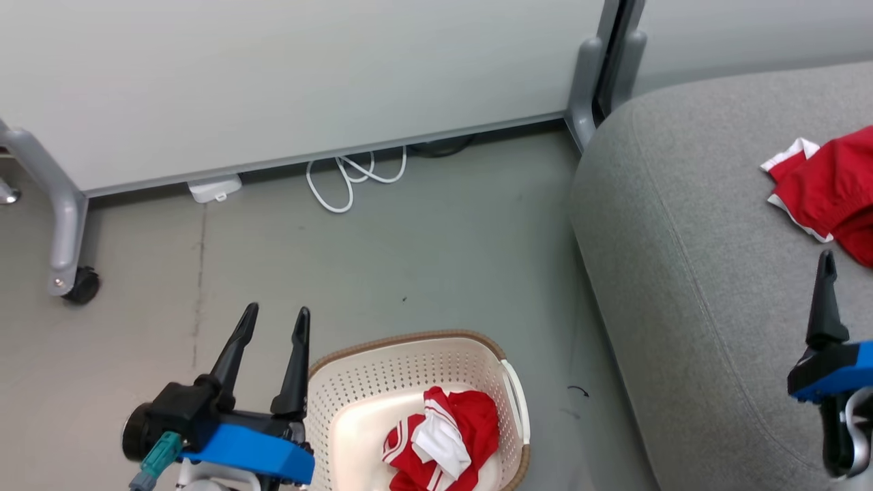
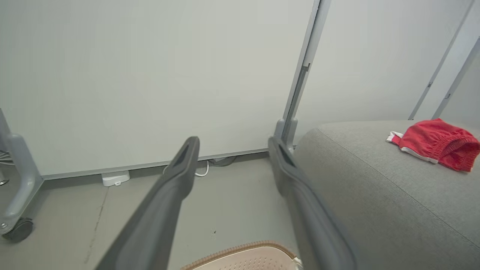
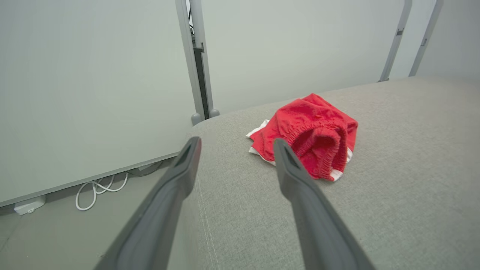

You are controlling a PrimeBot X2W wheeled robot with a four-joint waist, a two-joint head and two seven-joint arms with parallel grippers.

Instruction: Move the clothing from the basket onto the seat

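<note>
Left claw (image 1: 277,312): two long dark fingers parted a moderate way, nothing between them, hanging over the grey floor (image 1: 436,239) just beside the left rim of the small cream-white perforated plastic basket with brown woven-look rim (image 1: 409,337).

Right claw (image 3: 236,142): fingers likewise parted, empty, above the front part of the large grey fabric-upholstered seat (image 1: 689,259).

Clothing, two pieces:
- crumpled red sports garment with white stripes (image 1: 447,433), lying in the basket, right-hand half of its bottom, against the right wall. Not on the seat yet.
- bunched red garment with white trim (image 3: 311,138), already on the seat, just beyond the right claw's fingertips, touching neither finger.

Key relation: the basket garment lies to the right of the left claw and nearer the robot's body, lower than the fingertips. The fingers point away from it, towards the wall. The heap runs roughly near-to-far in the head view, its near end cut by the picture edge, so the exact long axis is unclear. The left arm is clearly nearer; the right claw is well apart from the basket, over the seat.

Judgement: half done. The next pick likely suits the left arm, which must draw back, swing right and tip down into the basket.
</note>
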